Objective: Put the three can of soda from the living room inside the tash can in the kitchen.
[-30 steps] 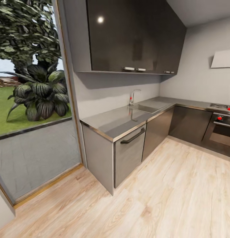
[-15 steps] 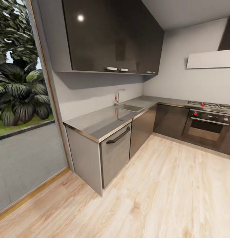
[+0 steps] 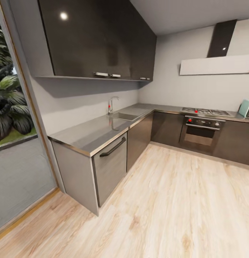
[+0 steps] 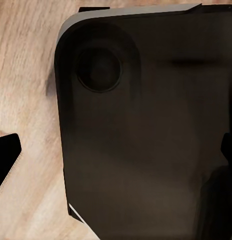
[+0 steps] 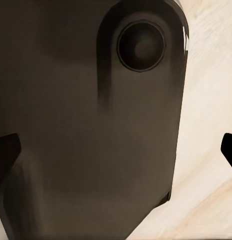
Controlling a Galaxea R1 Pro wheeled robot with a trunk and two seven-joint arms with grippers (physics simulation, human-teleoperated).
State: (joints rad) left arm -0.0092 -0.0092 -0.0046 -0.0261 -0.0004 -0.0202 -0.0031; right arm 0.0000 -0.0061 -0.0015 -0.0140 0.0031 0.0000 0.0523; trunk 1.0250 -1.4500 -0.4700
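Kitchen (image 3: 146, 143) view has swung right: oven (image 3: 201, 130) now at 2 o'clock, window slipping off at 9.
No cans or bin here, so the search continues; both pincers' state cannot be told.

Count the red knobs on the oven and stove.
2: one on the stove top at its left edge, one on the oven panel, left end. More may be too small to see.
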